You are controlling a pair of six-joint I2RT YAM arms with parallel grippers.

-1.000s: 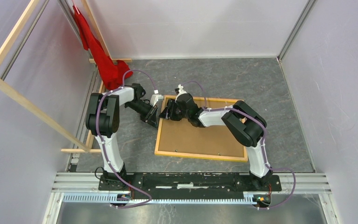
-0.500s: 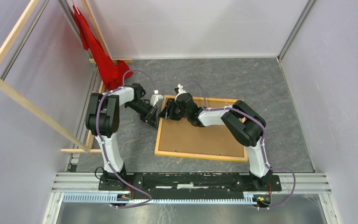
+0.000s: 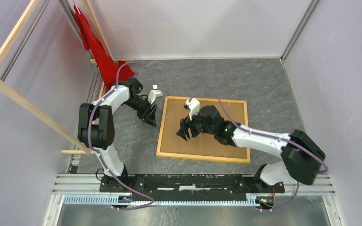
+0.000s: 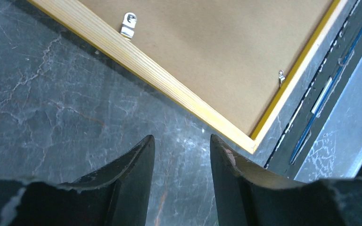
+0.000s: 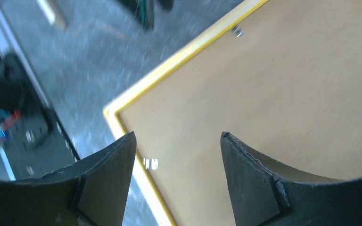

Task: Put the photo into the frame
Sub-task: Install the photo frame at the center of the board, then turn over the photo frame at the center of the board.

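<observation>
The frame point(image 3: 202, 157) flat beneath the spread right gripper point(image 3: 184, 134) — spread left gripper point(image 3: 151, 121) just beside it

This is a robot test cell in a lab, not a home or a shop. Plain pale panel walls point(image 3: 193, 28) with metal corner posts point(image 3: 300, 28) box in a grey stone-patterned table point(image 3: 273, 84). Behind the left hand point(image 3: 150, 118) and the right hand point(image 3: 184, 133), towards their bases, two white-and-black arms point(image 3: 264, 139) are bolted to a black plate point(image 3: 217, 181) on aluminium rails point(image 3: 75, 181). Purple cables point(image 3: 133, 64) loop along them. Out beyond the left hand, a red cloth point(image 3: 104, 63) hangs by a bare wooden rack point(image 3: 28, 104).
</observation>
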